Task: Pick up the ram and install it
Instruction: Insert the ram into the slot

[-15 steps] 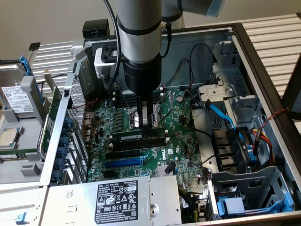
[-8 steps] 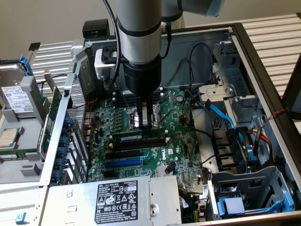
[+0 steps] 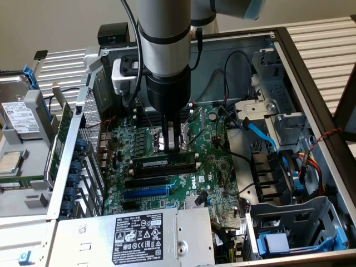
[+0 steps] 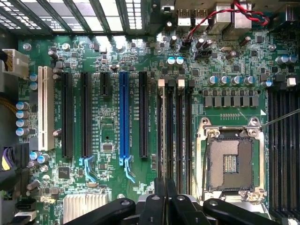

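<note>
Pinching the ram (image 3: 158,162) seated in a black slot (image 3: 192,166), tool (image 3: 174,147) nearly closed, open computer case (image 3: 233,44)

We look into an open black steel computer case (image 3: 311,83) with a green motherboard (image 3: 214,167) lying flat inside. On the board a long blue plastic expansion slot (image 4: 123,115) stands between black ones, with a white plastic slot (image 4: 43,108) further along and a square silver-framed processor socket (image 4: 230,161), its contacts showing. A finned aluminium heatsink (image 4: 86,206) sits near the white slot. A silver power-supply box with a black label (image 3: 192,236) borders the board. A flat blue cable (image 3: 261,133) curves toward the exterior view's right.
</note>
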Robot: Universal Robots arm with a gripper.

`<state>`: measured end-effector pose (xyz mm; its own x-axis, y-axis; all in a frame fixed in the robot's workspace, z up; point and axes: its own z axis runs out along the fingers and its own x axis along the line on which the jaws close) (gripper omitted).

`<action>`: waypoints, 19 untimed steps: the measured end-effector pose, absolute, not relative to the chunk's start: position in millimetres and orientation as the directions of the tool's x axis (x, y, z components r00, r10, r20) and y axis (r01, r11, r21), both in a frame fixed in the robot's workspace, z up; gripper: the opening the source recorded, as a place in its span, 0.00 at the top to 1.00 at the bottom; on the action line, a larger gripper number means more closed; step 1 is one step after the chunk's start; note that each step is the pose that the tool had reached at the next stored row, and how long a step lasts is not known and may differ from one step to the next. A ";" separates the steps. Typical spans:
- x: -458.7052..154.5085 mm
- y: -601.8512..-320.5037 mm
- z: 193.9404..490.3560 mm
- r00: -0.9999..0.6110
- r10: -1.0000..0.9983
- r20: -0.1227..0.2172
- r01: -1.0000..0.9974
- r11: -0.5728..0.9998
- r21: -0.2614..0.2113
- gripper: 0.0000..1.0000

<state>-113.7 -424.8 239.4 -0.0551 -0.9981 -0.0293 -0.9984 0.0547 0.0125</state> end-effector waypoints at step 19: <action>-114.7 -423.6 235.0 -0.056 -0.998 -0.029 -0.998 0.055 0.012 0.88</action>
